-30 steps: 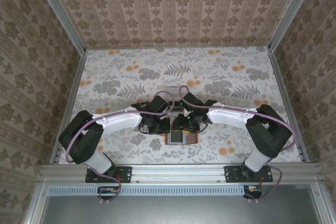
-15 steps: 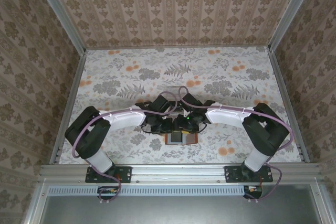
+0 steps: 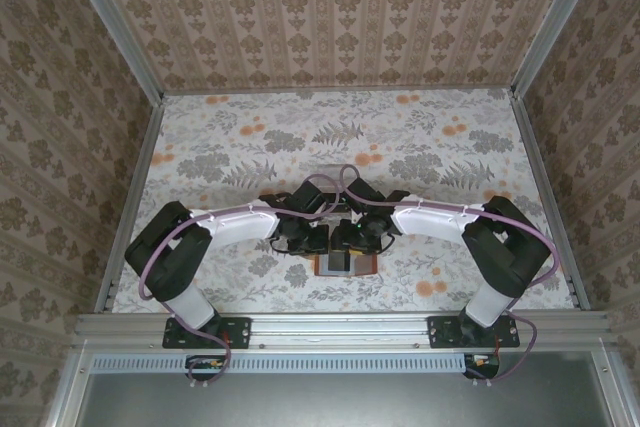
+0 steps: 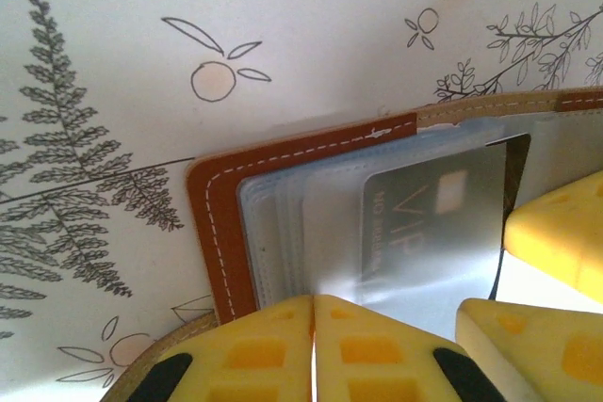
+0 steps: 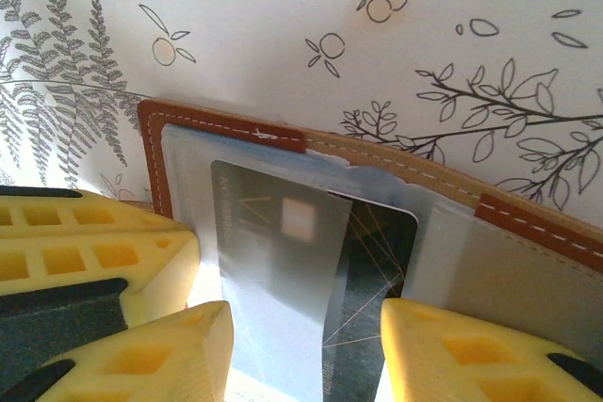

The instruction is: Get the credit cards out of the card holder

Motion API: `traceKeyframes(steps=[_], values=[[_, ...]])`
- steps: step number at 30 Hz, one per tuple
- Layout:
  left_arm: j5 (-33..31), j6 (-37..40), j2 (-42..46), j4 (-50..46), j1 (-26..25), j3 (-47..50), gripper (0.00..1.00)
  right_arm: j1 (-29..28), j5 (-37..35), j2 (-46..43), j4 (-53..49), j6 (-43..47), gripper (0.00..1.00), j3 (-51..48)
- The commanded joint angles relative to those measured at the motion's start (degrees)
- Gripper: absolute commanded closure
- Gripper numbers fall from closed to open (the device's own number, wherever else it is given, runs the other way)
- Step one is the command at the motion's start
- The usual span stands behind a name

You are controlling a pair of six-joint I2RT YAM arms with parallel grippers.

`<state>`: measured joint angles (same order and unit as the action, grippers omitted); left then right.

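Pinning, as I judge it, the flat reddish-brown leather card holder (image 4: 212, 233) open on the flowered table (image 3: 250, 137), my left gripper (image 4: 314, 317) has its yellow fingers pressed together at the holder's left side. My right gripper (image 5: 303, 331) is spread, one finger on either side of the thin silvery and dark grey credit cards (image 5: 273, 233). Nothing looks extracted yet. Both cards sit in the clear sleeve (image 4: 283, 233), so every pull remains.

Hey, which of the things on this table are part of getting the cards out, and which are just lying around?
Part of the job:
card holder, lying open
credit cards, silvery and dark, inside it

Just lying about:
small clear box, beyond the arms
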<state>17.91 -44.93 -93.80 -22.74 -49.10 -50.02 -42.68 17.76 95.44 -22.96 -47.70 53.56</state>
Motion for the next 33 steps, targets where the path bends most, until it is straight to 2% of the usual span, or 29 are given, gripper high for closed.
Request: traceKeyframes(steps=[1, 9, 12, 18, 33], values=[[-4.3, 1.1, 0.4, -6.2, -0.1, 1.6, 0.92, 0.0, -2.0, -2.1, -3.8, 1.1, 0.53, 1.2], [-5.3, 0.4, 3.7, -7.9, 0.7, 2.0, 0.92, 0.0, 0.7, -2.7, -1.9, 0.6, 0.53, 0.9], [-5.4, 0.6, 4.9, -8.6, 0.7, 0.7, 0.91, 0.0, 1.9, -2.3, -0.8, 0.6, 0.57, 0.2], [-2.0, -0.5, 6.4, -4.9, 0.2, 0.0, 0.91, 0.0, 3.0, -1.5, 1.0, 0.1, 0.6, -1.4], [0.1, -1.0, 0.2, -2.3, -1.6, -1.9, 0.89, 0.1, 3.1, -0.1, 4.6, -0.8, 0.63, -4.3]])
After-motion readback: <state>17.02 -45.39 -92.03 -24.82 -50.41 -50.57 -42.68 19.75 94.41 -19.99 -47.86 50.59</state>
